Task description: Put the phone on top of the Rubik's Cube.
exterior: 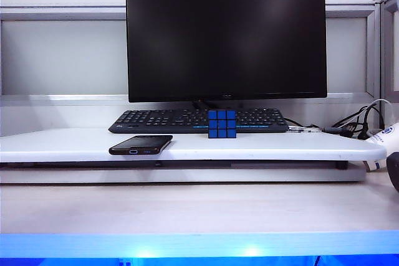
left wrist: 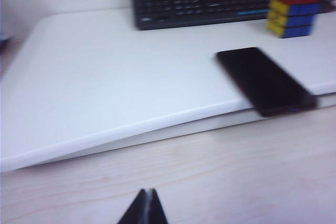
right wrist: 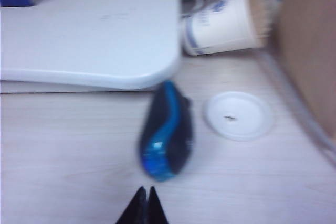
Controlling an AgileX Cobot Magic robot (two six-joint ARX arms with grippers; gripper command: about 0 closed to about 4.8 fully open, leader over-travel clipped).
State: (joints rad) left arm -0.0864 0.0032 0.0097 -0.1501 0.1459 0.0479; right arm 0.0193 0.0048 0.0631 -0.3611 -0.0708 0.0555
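The black phone (exterior: 141,144) lies flat near the front edge of the raised white board (exterior: 268,146), left of centre; the left wrist view shows the phone (left wrist: 265,81) too. The Rubik's Cube (exterior: 222,123) stands upright in front of the keyboard, blue face forward; in the left wrist view the Rubik's Cube (left wrist: 293,16) also shows yellow and red tiles. My left gripper (left wrist: 147,191) is shut and empty over the wooden table, well short of the phone. My right gripper (right wrist: 145,188) is shut and empty, just short of a mouse. Neither gripper shows in the exterior view.
A black keyboard (exterior: 199,120) and dark monitor (exterior: 226,38) stand behind the cube. On the right lie a blue-black mouse (right wrist: 167,132), a white round lid (right wrist: 238,115), a tipped paper cup (right wrist: 223,22) and cables (exterior: 358,123). A brown box (right wrist: 310,45) borders the right side.
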